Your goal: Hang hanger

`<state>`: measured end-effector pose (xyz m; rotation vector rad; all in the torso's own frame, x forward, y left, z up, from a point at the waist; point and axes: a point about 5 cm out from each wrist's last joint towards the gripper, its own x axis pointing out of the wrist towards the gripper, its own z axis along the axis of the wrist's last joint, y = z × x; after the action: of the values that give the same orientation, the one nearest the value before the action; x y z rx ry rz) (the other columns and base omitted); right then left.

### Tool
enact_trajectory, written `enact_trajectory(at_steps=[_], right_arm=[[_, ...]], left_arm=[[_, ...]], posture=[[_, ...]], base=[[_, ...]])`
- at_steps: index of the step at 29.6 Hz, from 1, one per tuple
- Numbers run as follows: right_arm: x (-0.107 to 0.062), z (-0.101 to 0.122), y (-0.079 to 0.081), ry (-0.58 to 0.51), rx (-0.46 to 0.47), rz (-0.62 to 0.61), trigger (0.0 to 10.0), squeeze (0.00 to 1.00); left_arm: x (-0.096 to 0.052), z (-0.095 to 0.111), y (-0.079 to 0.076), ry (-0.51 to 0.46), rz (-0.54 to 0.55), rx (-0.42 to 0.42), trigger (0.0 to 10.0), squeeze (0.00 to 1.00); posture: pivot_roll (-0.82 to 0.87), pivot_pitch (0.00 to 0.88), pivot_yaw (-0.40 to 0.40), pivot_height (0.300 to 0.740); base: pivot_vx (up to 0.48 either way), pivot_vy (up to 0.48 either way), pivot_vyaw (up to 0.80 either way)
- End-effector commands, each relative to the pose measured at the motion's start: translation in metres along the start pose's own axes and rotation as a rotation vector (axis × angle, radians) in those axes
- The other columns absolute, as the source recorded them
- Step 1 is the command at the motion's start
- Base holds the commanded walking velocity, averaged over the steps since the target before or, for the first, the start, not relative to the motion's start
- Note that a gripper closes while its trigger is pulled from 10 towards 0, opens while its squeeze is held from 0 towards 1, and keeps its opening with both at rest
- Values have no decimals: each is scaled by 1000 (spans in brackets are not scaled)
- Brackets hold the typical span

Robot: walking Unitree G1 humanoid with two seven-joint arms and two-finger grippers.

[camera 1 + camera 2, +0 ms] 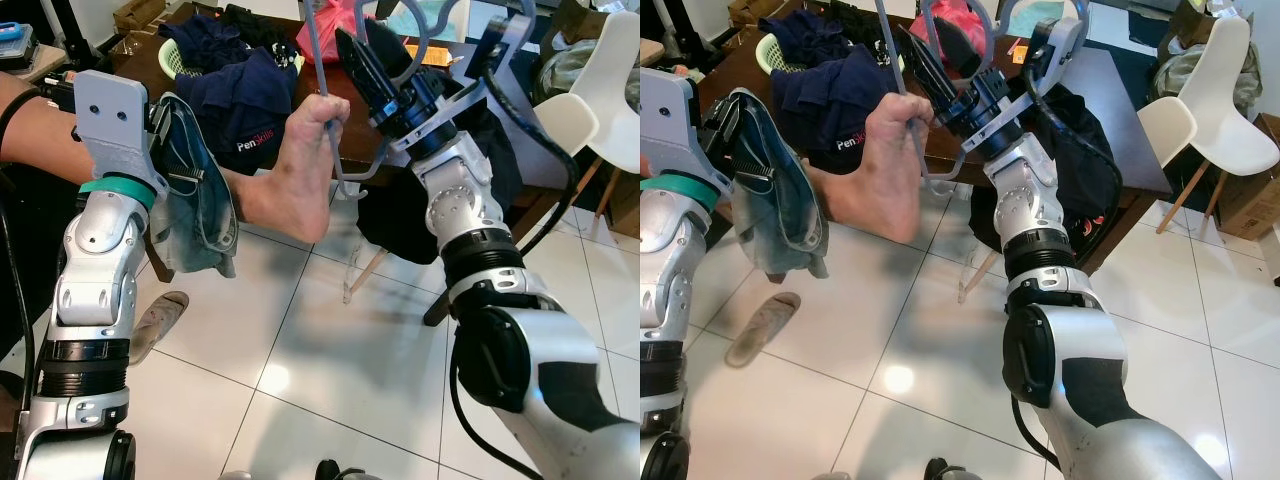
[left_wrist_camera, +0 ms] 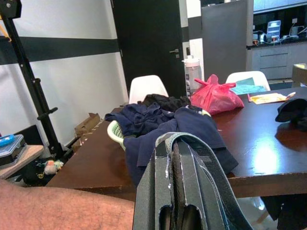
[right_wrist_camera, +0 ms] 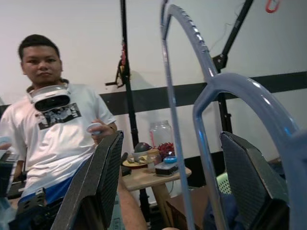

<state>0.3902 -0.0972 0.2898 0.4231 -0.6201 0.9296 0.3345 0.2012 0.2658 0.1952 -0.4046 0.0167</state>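
White floor tiles (image 1: 300, 350) spread below my arms. My left jaws (image 2: 180, 191) pinch a faded denim garment (image 1: 195, 200). A person's bare foot (image 1: 300, 170) grips the grey-blue plastic hanger (image 1: 345, 150), which passes between my wide-open right jaws (image 1: 375, 45). Beyond, clothes heap on the dark wooden worktop (image 2: 268, 143).

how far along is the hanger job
Early. Done: the left claw is shut on the denim garment. In hand: the grey hanger sits between the open fingers of the right claw, while a person's foot grips it too. Left: closing on the hanger and hanging it; no rail is identifiable.
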Motion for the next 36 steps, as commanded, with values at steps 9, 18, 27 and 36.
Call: enact_trajectory(at_steps=[9,18,27,36], right_arm=[[-8,-5,-10,28,-18,-119,8392,0],[-11,1,-19,1,3,-189,10000,1000],[-9,5,-21,-11,-6,-206,10000,0],[-10,5,-23,2,-23,-230,5608,0]], left_arm=[[-5,-1,-1,3,-2,8,10000,0],[-3,0,-2,0,-5,8,10000,0],[-4,1,0,-4,5,8,10000,0],[-1,4,-1,-16,3,6,10000,0]], posture=[[304,0,-29,740],[313,0,-39,740],[314,0,-41,740],[317,0,-40,740]], base=[[0,0,0],[0,0,0],[0,0,0],[0,0,0]])
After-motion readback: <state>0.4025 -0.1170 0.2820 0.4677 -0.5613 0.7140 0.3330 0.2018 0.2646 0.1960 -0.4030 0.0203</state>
